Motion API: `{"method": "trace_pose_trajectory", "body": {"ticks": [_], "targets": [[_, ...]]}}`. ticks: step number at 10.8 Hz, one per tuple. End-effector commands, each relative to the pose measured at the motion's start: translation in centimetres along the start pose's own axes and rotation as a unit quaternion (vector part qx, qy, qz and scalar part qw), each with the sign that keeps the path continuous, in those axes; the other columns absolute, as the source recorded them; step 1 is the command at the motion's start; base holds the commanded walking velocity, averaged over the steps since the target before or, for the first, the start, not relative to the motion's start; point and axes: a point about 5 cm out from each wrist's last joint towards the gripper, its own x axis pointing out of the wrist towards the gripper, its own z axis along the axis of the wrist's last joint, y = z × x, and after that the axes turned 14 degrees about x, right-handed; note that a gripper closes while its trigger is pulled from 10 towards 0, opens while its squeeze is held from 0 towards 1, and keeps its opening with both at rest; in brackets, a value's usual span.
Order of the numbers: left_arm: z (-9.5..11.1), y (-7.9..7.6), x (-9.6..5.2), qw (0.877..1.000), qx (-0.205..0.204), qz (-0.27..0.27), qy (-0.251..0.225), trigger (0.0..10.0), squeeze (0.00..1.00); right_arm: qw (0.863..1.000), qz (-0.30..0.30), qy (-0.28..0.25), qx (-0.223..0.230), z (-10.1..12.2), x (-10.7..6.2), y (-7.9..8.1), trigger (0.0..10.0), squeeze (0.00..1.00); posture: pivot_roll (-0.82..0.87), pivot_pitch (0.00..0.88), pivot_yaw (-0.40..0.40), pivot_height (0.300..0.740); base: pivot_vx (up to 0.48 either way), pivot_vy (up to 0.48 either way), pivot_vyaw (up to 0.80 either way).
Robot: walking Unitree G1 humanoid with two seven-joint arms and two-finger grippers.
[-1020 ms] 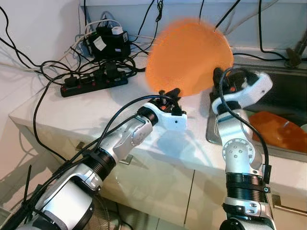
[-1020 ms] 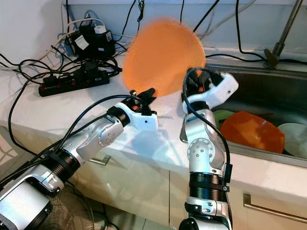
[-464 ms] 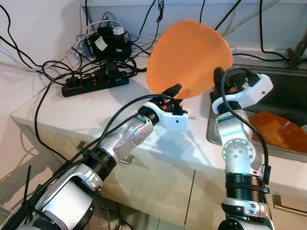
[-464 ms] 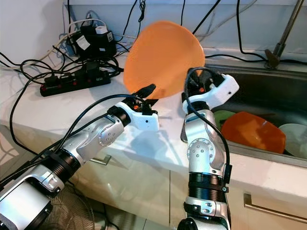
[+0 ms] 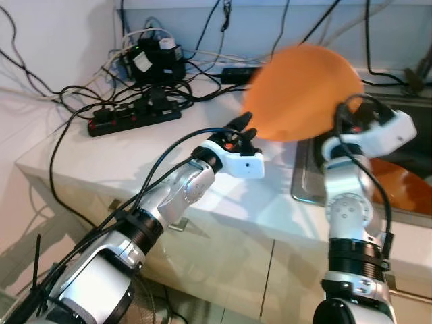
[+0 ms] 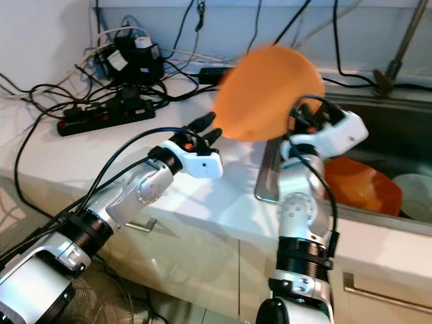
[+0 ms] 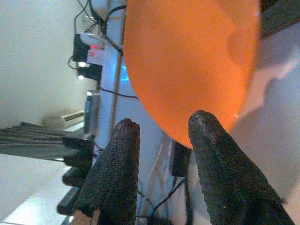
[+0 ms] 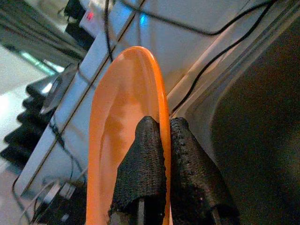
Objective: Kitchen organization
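A round orange plate [image 5: 304,91] is held on edge above the counter, beside the sink's left rim. My right gripper [image 8: 161,124] is shut on the plate's rim, one finger on each face. My left gripper [image 5: 241,126] is open just left of the plate's lower edge, fingers pointing at it. In the left wrist view the plate [image 7: 187,61] lies just beyond the two spread fingertips [image 7: 123,136]; I cannot tell whether they touch it.
A steel sink [image 6: 378,128] on the right holds another orange dish [image 6: 361,185] and a white one [image 6: 415,192], with a faucet [image 6: 398,47] behind. A black power strip [image 5: 131,115], an adapter [image 5: 154,59] and tangled cables cover the back left of the white counter [image 5: 81,152].
My right gripper has carried the orange plate to the right, toward the sink. The left gripper has stayed nearly in place, and the plate's edge has drawn away from it.
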Motion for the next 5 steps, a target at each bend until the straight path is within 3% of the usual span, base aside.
{"method": "trace_pose_trajectory", "body": {"ticks": [1,4,5], "targets": [[-0.3,-0.1,-0.3,1.000,-0.008,0.003,0.009,10.0,0.00,0.999,0.024,-0.020,0.012,0.5,0.4,1.5,0.0,0.00,0.05,0.009,0.123,0.728,0.000,0.000,0.00],[-0.7,-0.3,-0.8,0.995,-0.092,0.013,0.033,10.0,0.00,0.996,-0.001,-0.086,0.004,3.6,1.1,0.5,0.0,0.00,0.06,0.011,0.118,0.728,0.000,0.000,0.00],[-0.9,-0.4,-1.0,0.988,-0.144,0.018,0.049,10.0,0.00,0.993,-0.010,-0.114,-0.003,5.2,1.4,0.1,0.0,0.00,0.06,0.014,0.116,0.728,0.000,0.000,0.00]]}}
